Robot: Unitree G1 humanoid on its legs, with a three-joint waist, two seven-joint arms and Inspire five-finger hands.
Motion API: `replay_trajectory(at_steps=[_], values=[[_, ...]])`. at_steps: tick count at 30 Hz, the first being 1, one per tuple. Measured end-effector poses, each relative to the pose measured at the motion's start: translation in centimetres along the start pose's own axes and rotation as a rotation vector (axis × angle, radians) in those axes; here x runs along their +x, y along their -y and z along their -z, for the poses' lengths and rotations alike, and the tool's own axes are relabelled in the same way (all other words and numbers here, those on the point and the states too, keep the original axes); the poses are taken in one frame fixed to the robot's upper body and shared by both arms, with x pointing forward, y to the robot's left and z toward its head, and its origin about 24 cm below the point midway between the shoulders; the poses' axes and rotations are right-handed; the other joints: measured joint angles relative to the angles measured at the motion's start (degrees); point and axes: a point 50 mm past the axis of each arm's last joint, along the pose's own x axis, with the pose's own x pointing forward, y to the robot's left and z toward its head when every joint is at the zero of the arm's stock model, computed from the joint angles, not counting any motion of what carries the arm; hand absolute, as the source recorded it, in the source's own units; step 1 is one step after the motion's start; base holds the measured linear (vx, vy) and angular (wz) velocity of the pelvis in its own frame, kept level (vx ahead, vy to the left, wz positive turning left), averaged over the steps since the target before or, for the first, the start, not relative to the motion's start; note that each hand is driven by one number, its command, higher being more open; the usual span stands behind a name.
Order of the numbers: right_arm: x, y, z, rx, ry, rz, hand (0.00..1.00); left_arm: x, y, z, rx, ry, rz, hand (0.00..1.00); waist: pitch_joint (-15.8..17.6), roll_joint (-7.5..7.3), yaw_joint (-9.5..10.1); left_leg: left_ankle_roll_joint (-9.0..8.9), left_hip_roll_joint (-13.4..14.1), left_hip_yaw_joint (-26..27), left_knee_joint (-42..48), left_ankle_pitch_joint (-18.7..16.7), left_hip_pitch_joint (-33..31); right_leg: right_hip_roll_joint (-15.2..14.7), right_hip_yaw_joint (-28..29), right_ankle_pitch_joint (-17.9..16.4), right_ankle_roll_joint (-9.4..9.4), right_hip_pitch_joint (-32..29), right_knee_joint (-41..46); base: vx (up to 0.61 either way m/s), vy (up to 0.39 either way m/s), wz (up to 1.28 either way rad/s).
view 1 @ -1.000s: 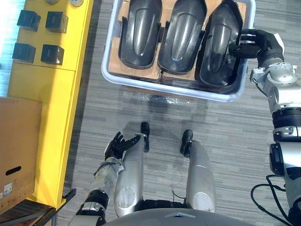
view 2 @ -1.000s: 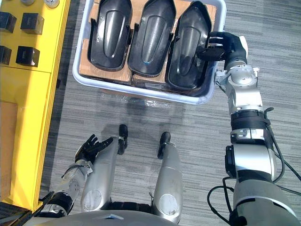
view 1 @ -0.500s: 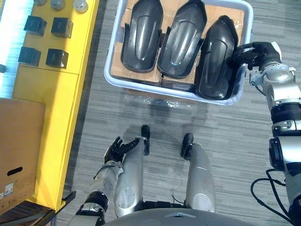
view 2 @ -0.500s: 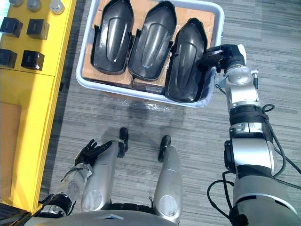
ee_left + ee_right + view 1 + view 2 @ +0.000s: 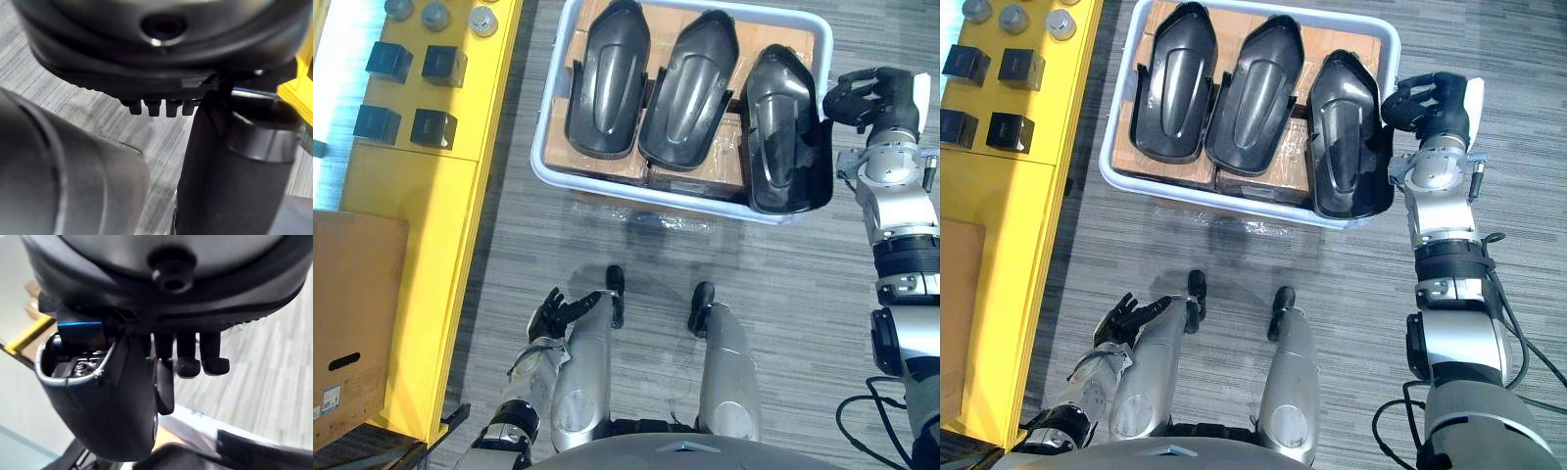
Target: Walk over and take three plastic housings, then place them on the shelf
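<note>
The right hand [image 5: 1433, 103] is clenched just beside the rightmost housing [image 5: 1349, 137], which is tipped over the bin's [image 5: 1234, 204] rim. Two more housings [image 5: 1175, 93] lie inside. The left hand [image 5: 558, 311] hangs relaxed. The next move, I'd say, is to open the right hand.

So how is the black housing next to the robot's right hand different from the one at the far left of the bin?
The right housing has its near end over the white bin rim, while the left housing lies wholly inside the bin. The right hand has its fingers curled at the right housing's edge, and no hand is at the left housing. Both are long black shells of the same shape.
</note>
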Motion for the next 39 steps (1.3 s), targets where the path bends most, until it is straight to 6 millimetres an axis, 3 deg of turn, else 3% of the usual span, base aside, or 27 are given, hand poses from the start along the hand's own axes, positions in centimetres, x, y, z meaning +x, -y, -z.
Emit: replay_trajectory(at_steps=[4, 6, 10, 11, 19, 30, 39], values=[[-0.5, -0.4, 0.3, 0.017, 0.018, 0.016, 0.0, -0.1, -0.1, -0.5, -0.006, 0.048, -0.064, 1.0, -0.57, -1.01, -0.22, -0.4, -0.04, 0.11, -1.97, 0.48, 2.14, 0.2, -0.15, 0.1, 0.05, 1.8, -1.45, 0.04, -0.039, 0.0], [-1.2, -1.2, 1.5, 0.016, -0.004, -0.008, 0.0, -0.1, 0.2, -0.8, -0.013, 0.067, -0.092, 1.0, -0.97, -1.75, -0.37, -0.63, -0.03, -0.38, -2.77, 0.84, 3.28, 0.37, -0.85, 0.23, -0.05, 3.31, -2.17, 0.08, -0.051, 0.08], [-1.5, -1.3, 2.3, 0.005, -0.024, -0.019, 0.0, -0.1, 0.5, -1.6, -0.027, 0.111, -0.101, 1.0, -1.01, -1.82, -0.18, -0.74, -0.04, -0.6, -3.55, 1.06, 3.62, 0.55, -1.14, 0.4, -0.02, 3.76, -2.94, 0.02, -0.014, 0.03], [-1.6, -1.5, 2.6, 0.004, -0.035, -0.029, 1.0, -0.2, 0.5, -1.7, -0.029, 0.114, -0.11, 1.0, -1.01, -1.82, -0.11, -0.76, -0.04, -0.68, -3.6, 1.09, 3.85, 0.6, -1.21, 0.43, -0.01, 4.07, -3.12, 0.0, 0.0, 0.0], [-1.7, -1.8, 4.4, -0.021, -0.115, -0.042, 1.0, -0.2, 0.9, -2.4, -0.029, 0.146, -0.101, 1.0, -1.0, -1.81, 0.04, -0.8, -0.22, -1.87, -3.67, 1.14, 3.62, 0.71, -2.4, 0.6, -0.02, 4.98, -4.42, 0.01, -0.003, 0.05], [-2.9, -1.4, 7.4, -0.063, -0.183, -0.032, 1.0, -0.6, 1.0, -1.9, -0.001, 0.134, -0.064, 1.0, -0.98, -1.78, -0.41, -0.66, -0.46, -1.73, -3.64, 1.17, 3.09, 0.87, -2.26, 1.73, 0.3, 4.96, -5.77, 0.02, 0.006, -0.01], [-3.1, -1.7, 8.5, -0.071, -0.233, -0.119, 1.0, -0.5, 0.6, -1.7, 0.046, 0.104, -0.037, 1.0, -0.89, -1.6, -0.92, -0.15, -0.26, -1.05, -2.94, 0.77, 2.57, 1.61, -1.02, 2.37, 0.62, 4.4, -6.66, 0.0, 0.008, -0.05]])
